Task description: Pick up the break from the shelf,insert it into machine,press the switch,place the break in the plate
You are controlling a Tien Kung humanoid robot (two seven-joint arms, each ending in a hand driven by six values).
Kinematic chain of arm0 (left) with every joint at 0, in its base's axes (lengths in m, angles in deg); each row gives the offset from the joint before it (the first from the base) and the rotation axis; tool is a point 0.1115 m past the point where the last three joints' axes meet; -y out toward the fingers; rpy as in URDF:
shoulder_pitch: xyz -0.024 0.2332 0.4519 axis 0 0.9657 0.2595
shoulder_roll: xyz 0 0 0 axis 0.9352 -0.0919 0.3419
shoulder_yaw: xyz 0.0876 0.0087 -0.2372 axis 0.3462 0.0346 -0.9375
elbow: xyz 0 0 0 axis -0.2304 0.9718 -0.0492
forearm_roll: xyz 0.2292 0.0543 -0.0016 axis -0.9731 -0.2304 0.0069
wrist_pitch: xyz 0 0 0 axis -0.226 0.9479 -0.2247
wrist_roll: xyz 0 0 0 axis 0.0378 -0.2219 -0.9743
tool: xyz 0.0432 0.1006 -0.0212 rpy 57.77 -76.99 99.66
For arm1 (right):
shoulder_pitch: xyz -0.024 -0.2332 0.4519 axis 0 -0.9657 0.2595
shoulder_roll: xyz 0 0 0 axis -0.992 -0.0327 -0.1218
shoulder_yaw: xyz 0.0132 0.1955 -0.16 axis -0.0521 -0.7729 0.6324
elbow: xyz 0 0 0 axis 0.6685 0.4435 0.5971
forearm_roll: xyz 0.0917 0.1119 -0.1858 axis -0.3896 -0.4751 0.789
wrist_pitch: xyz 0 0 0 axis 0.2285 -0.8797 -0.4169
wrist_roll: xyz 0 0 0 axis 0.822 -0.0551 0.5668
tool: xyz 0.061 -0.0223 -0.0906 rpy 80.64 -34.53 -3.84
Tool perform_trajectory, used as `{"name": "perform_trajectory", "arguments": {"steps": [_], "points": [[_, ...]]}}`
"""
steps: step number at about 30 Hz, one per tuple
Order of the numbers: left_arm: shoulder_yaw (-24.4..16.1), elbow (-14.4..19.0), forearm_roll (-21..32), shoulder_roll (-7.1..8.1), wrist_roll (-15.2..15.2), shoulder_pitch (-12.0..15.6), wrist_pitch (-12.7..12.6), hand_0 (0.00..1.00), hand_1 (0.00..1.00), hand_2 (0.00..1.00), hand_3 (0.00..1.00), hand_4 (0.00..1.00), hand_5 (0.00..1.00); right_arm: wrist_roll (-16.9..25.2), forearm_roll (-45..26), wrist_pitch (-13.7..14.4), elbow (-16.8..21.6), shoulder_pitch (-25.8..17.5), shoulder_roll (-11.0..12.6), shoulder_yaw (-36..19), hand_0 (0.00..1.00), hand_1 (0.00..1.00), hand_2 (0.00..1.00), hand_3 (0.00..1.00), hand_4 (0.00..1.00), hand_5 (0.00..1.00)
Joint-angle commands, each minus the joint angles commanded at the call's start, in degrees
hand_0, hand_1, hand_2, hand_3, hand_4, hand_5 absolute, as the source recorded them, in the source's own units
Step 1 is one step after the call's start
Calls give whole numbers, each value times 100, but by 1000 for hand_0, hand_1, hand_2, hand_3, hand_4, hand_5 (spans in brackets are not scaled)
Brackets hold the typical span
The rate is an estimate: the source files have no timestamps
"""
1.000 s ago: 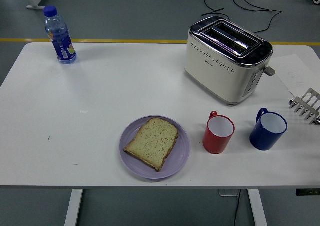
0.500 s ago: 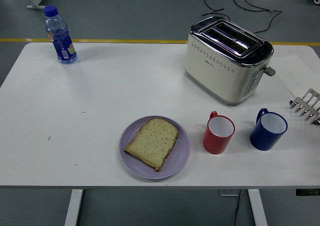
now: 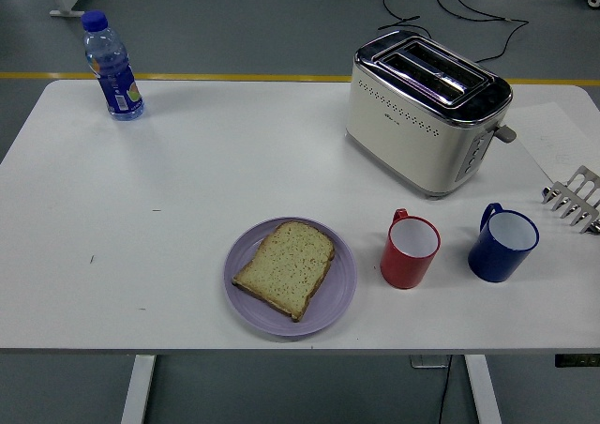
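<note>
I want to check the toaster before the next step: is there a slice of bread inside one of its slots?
No, both slots of the toaster look empty, and the only bread slice lies flat on the purple plate.

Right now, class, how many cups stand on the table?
2. The red cup stands in front of the toaster, right of the purple plate; the blue cup stands just right of the red one.

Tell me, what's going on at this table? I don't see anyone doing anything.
Nothing is being handled right now; no robot hand or person is in view. A slice of bread lies on a purple plate near the front edge. Behind it to the right stands a toaster with empty slots, with a red mug and a blue mug in front of it. A water bottle stands far left.
</note>
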State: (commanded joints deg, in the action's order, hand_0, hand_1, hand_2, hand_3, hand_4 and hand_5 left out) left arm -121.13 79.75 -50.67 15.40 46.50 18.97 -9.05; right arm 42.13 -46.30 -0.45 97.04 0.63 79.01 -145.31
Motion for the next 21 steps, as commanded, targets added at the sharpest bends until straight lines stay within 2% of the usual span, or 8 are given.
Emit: {"name": "perform_trajectory", "arguments": {"steps": [21], "points": [[-109,0,-110,-5,-23,-21,8,683,618,674,695,435,998,62,-70,88,-33,-15,-63,-76,763,697,741,651,446,263]]}}
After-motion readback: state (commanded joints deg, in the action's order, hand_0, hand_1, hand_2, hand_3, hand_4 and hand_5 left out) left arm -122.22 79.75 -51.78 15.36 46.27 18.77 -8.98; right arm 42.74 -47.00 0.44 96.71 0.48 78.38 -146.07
